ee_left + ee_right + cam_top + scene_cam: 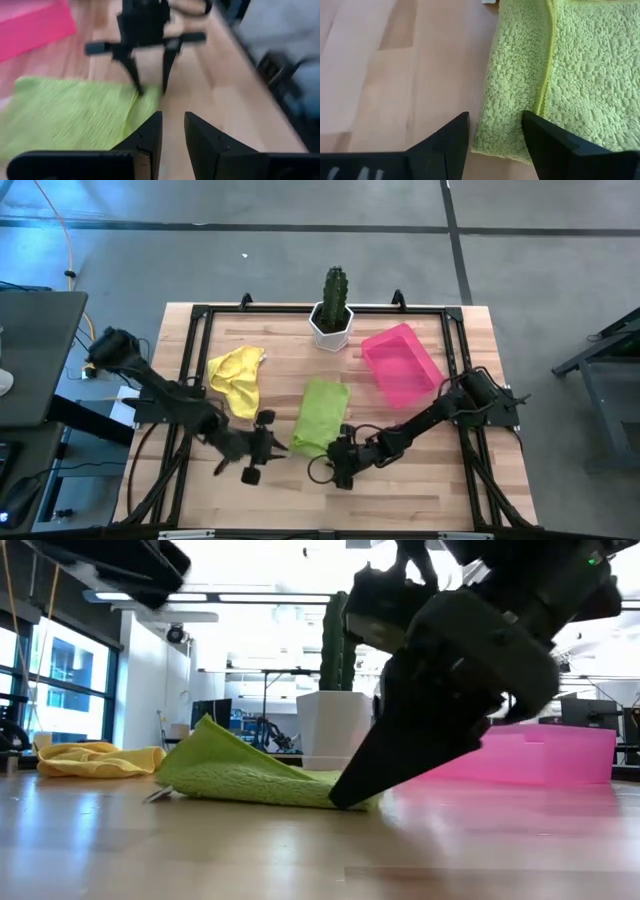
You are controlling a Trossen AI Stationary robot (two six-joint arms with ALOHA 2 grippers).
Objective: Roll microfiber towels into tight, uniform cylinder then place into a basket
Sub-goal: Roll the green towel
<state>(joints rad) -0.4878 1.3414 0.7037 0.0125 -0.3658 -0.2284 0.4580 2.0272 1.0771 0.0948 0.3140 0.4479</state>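
Note:
The lime green towel (320, 416) lies spread on the wooden table in the middle; one part of it is lifted into a ridge (207, 730). The yellow towel (237, 376) lies crumpled at the far left. The pink basket (402, 364) stands at the far right. My right gripper (495, 122) is open and low at the green towel's near corner (502, 135); one finger is over the cloth and the other is over bare wood. My left gripper (172, 120) hovers left of that corner, narrowly open, with nothing between its fingers. My right gripper slants down from the table's right side. Its fingertips (140, 92) are at the green towel's near corner (335, 802). I cannot tell whether they touch the cloth; the corner lies flat on the table.
A white pot with a cactus (333, 316) stands at the far middle, between the yellow towel and the basket. A black frame (195, 360) runs around the tabletop. Bare wood (430, 490) lies along the near edge.

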